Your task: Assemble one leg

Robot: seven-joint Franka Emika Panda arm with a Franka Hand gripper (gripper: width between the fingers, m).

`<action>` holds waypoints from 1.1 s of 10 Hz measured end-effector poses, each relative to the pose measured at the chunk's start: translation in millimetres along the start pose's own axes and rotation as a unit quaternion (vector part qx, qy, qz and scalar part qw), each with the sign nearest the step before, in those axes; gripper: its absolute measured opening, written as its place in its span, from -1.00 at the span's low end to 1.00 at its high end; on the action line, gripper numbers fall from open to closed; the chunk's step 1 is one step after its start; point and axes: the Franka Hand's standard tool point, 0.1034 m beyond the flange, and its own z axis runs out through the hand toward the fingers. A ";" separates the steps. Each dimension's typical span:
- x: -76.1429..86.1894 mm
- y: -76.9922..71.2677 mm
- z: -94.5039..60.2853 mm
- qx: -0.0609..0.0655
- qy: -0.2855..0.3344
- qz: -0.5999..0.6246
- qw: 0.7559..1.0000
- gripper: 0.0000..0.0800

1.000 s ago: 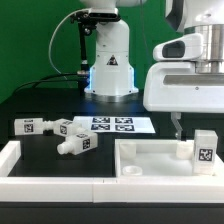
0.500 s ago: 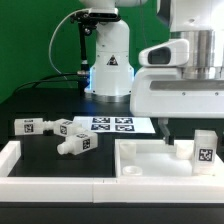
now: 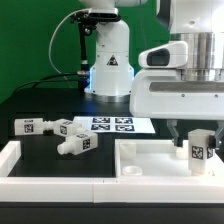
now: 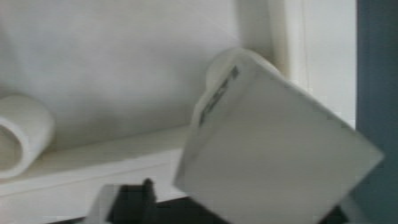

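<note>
Black tabletop [image 3: 40, 112]; marker board [image 3: 112, 124] flat; green backdrop [image 3: 30, 40].

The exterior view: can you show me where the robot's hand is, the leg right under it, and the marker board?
hand [image 3: 192, 132]: exterior view, the gap between its two dark fingertips.
leg [image 3: 201, 149]: exterior view, its front face with the black-and-white tag.
marker board [image 3: 112, 124]: exterior view, the middle of its tagged top.
</note>
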 end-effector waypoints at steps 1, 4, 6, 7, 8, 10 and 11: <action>0.0 0.0 0.0 0.000 0.000 0.035 0.999 -0.43; -0.5 -1.0 0.1 0.000 -0.001 0.139 0.990 -0.96; -2.5 -3.5 0.4 -0.002 -0.004 0.216 0.976 -0.99; -2.2 -2.7 0.4 -0.002 -0.004 0.205 0.979 -0.99; -1.5 -2.7 -1.0 -0.002 -0.006 0.200 0.980 -1.00; 10.7 0.0 -21.7 0.014 -0.020 0.181 0.983 -0.97; 11.9 1.1 -27.5 0.028 -0.024 0.178 0.983 -0.97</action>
